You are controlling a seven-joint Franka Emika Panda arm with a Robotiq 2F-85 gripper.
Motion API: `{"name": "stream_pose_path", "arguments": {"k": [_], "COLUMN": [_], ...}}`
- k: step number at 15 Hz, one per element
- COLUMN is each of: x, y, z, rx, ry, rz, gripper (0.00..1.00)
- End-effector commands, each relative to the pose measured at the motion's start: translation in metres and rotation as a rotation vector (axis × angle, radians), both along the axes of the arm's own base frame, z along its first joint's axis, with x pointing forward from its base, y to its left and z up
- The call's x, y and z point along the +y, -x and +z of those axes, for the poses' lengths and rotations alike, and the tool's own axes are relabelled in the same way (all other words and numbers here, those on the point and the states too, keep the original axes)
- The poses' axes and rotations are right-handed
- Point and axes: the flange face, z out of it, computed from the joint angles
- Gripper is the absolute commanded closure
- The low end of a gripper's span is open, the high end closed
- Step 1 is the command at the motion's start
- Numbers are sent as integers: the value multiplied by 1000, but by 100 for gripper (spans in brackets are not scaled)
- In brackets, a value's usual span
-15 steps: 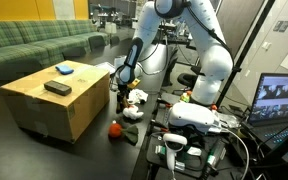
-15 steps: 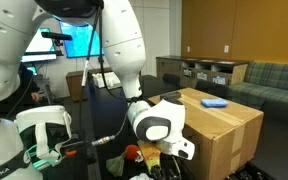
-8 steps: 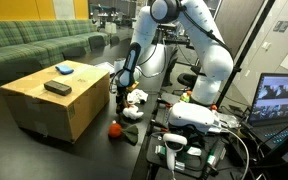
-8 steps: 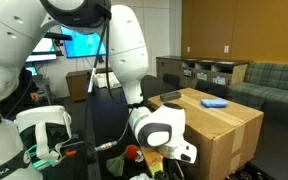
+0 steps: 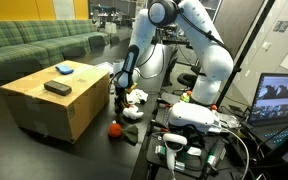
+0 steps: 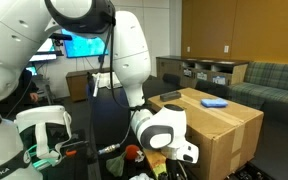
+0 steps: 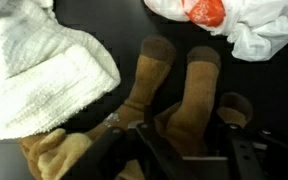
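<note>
In the wrist view a brown plush toy lies on a dark surface with its legs pointing up the frame. My gripper is closing, and its dark fingers stand on either side of the toy's body, close over it. A white towel lies to the left. A white cloth with an orange-red patch lies at the top right. In both exterior views the gripper is low, beside a cardboard box, among the pile of soft things.
The cardboard box carries a black object and a blue object. A red ball lies on the dark surface. A green sofa stands behind, a monitor and cables stand near the robot base.
The arm has sunk a little lower toward the pile of soft toys. The jaws have closed partway and the arm has also moved a little sideways.
</note>
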Motion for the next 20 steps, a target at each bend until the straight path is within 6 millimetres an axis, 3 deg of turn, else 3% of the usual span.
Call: {"name": "stream_pose_path", "arguments": {"k": [1, 4, 9, 16, 20], "x": [2, 9, 29, 71, 96], "y": [-5, -2, 7, 25, 16], "z": [0, 6, 45, 149, 222], "rx": [-17, -12, -26, -105, -163], "ry": [12, 10, 51, 161, 262], "rz": [14, 19, 26, -71, -154], "gripper": [77, 99, 99, 98, 98]}}
